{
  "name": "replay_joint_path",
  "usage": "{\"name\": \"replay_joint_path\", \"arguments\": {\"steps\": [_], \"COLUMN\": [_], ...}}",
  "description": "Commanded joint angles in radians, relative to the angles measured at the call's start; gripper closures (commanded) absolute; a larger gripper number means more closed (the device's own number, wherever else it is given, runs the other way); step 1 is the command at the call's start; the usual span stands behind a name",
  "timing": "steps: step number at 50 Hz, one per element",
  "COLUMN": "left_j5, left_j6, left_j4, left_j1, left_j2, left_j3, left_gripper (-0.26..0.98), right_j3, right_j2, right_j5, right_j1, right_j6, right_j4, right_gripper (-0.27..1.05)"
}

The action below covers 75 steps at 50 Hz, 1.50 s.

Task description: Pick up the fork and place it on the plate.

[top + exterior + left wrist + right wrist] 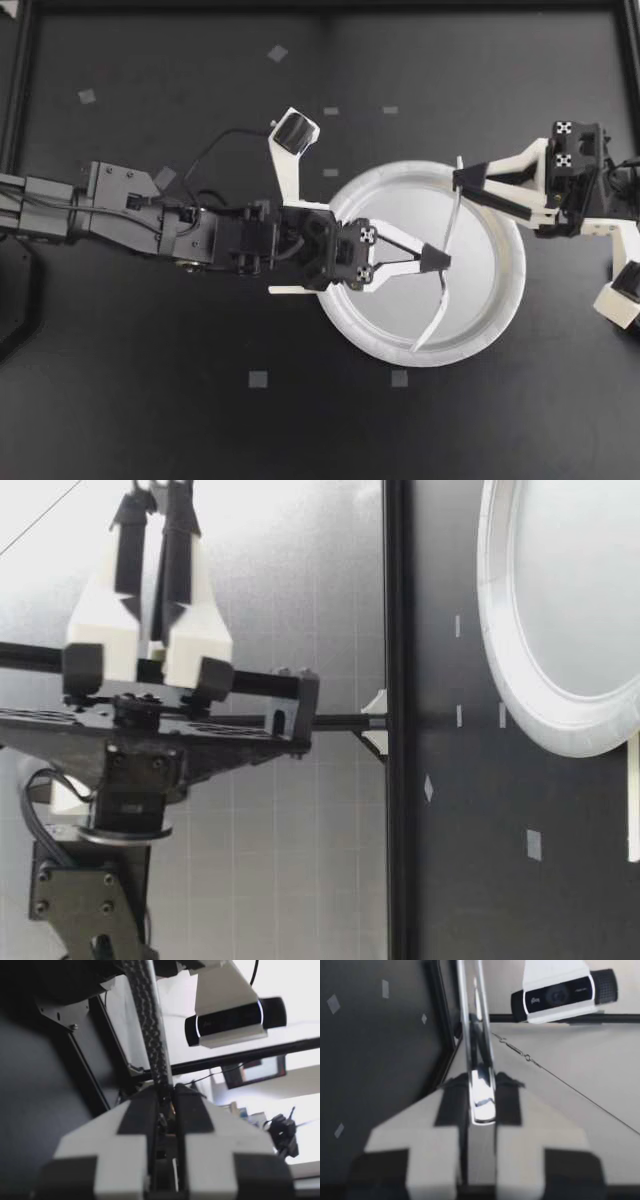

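A white paper plate point(400, 175) lies on the black table right of the middle. A silver fork point(452, 215) hangs over it, lengthwise across the plate. My left gripper point(438, 259) reaches in over the plate and is shut on the fork's middle. My right gripper point(462, 180) comes from the right and is shut on the fork's far end. In the right wrist view that shiny end point(481, 1085) sits between the shut fingers. In the low view, a gripper point(155, 505) points upward, fingers together, well above the plate point(520, 695).
Small grey tape squares point(258, 378) dot the table. Black frame rails point(20, 90) run along the table's edges. The other arm's wrist camera point(565, 995) shows near the top of each wrist view.
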Motion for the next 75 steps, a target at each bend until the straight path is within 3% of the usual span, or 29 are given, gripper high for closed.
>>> {"name": "replay_joint_path", "arguments": {"steps": [1, 8, 12, 14, 18, 22, 27, 34, 39, 45, 55, 65, 75], "left_j5": [-0.008, -0.015, -0.017, -0.015, -0.017, -0.015, 0.034, 0.298, 0.463, 0.515, 0.468, 0.411, 0.336], "left_j6": [0.025, 0.025, 0.025, 0.026, 0.028, 0.06, 0.163, 0.367, 0.508, 0.618, 0.663, 0.729, 0.785], "left_j4": [0.035, 0.086, 0.117, 0.12, 0.126, 0.163, 0.272, 0.359, 0.362, 0.364, 0.364, 0.364, 0.364], "left_j1": [-0.003, -0.005, 0.0, 0.006, 0.023, 0.051, 0.103, 0.143, 0.135, 0.112, 0.031, -0.063, -0.124], "left_j2": [-0.035, -0.038, -0.04, -0.038, -0.041, -0.057, -0.107, -0.233, -0.295, -0.328, -0.307, -0.244, -0.241], "left_j3": [-0.037, -0.031, -0.026, -0.02, 0.0, 0.026, 0.061, 0.084, 0.084, 0.092, 0.049, 0.002, -0.003], "left_gripper": [0.75, 0.51, 0.2, -0.02, -0.23, -0.18, -0.16, -0.17, -0.17, -0.17, -0.17, -0.17, -0.17], "right_j3": [-0.006, -0.006, -0.008, -0.006, -0.005, 0.0, 0.011, 0.006, 0.003, 0.023, 0.083, 0.117, 0.123], "right_j2": [-0.006, 0.006, 0.011, 0.009, 0.008, 0.009, -0.006, -0.087, -0.156, -0.222, -0.249, -0.172, -0.055], "right_j5": [0.002, 0.005, 0.0, -0.002, 0.005, 0.012, 0.048, 0.256, 0.471, 0.713, 0.905, 0.923, 0.922], "right_j1": [-0.005, -0.005, -0.003, -0.002, 0.009, 0.021, 0.04, 0.063, 0.064, 0.064, 0.063, 0.043, 0.029], "right_j6": [0.005, 0.02, 0.044, 0.063, 0.087, 0.124, 0.192, 0.383, 0.471, 0.52, 0.554, 0.595, 0.635], "right_j4": [0.018, 0.041, 0.051, 0.051, 0.051, 0.051, 0.06, 0.152, 0.161, 0.172, 0.262, 0.353, 0.365], "right_gripper": [0.86, 0.86, 0.86, 0.86, 0.86, 0.86, 0.86, 0.86, 0.86, 0.86, 0.86, 0.86, 0.86]}}
